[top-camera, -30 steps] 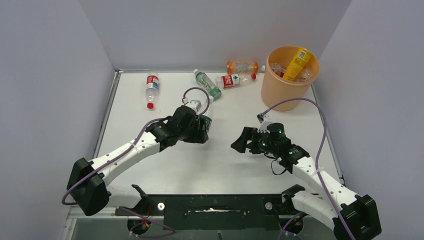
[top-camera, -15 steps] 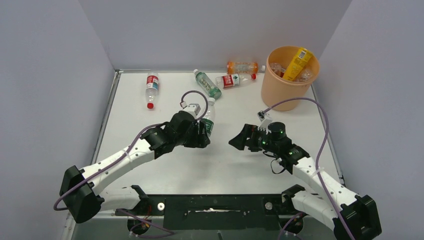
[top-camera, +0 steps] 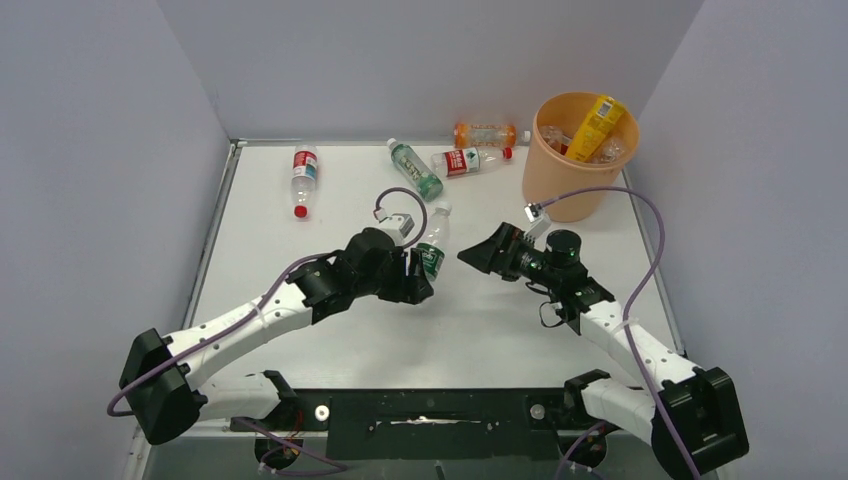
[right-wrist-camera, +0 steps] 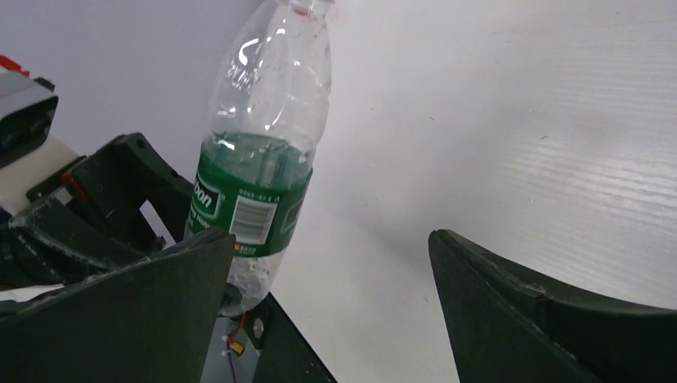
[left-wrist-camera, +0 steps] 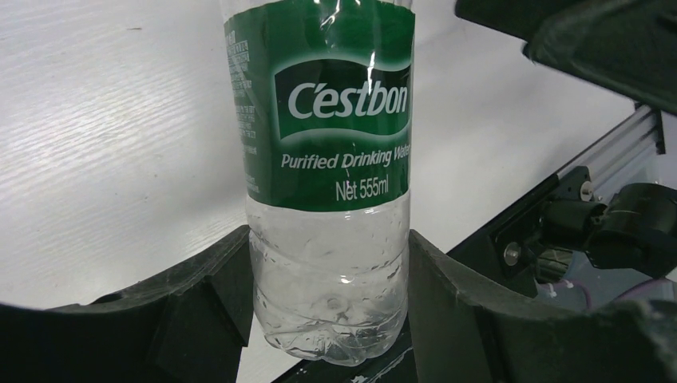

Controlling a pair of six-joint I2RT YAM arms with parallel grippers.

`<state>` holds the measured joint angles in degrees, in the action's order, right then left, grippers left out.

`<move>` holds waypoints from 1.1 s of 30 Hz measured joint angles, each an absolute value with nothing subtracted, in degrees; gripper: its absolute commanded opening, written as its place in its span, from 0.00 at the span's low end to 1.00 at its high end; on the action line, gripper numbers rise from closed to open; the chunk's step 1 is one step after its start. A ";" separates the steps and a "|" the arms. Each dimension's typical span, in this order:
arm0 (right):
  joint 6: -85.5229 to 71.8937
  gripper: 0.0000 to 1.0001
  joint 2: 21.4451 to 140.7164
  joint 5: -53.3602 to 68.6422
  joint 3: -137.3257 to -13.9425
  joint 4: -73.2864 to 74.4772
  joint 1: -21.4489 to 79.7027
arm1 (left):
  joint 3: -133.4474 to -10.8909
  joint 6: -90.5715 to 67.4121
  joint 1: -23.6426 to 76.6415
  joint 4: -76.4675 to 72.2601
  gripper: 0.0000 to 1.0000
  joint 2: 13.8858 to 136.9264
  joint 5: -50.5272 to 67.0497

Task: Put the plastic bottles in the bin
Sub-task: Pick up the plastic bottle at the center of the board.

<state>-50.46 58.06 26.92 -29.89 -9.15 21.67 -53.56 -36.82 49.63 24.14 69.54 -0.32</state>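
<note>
My left claw [left-wrist-camera: 329,279] grips a green-labelled bottle [left-wrist-camera: 331,120] by its base; my right claw [right-wrist-camera: 329,239] gapes wide, facing it.

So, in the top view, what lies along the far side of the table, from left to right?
Left red-labelled bottle → lying green-labelled bottle → orange bottle → bin.

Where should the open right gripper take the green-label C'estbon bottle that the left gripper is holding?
Probably the clear upper body above the green label, coming in from the right side: the left gripper clamps the C'estbon bottle below the label, leaving that upper part free and facing the right gripper.
</note>
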 measured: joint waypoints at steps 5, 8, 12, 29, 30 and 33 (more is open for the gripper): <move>-54.65 0.98 63.81 31.20 -29.91 -16.64 18.28 | -53.08 -36.45 51.37 20.80 0.47 69.63 1.56; -56.51 0.98 66.19 33.41 -30.00 -20.16 17.98 | -53.08 -36.01 52.51 19.14 0.47 70.39 2.24; -59.22 0.98 68.16 36.03 -30.59 -25.39 17.98 | -53.08 -35.51 53.65 17.74 0.47 72.20 2.87; -61.91 0.96 71.07 37.04 -29.15 -30.79 18.59 | -53.52 -35.29 56.12 16.49 0.47 75.90 1.37; -61.91 0.95 71.07 37.04 -28.82 -30.70 18.70 | -53.69 -35.29 56.45 16.51 0.47 76.23 1.28; -61.87 0.92 71.07 37.08 -28.27 -30.35 19.25 | -54.57 -35.09 57.45 16.43 0.47 77.01 1.17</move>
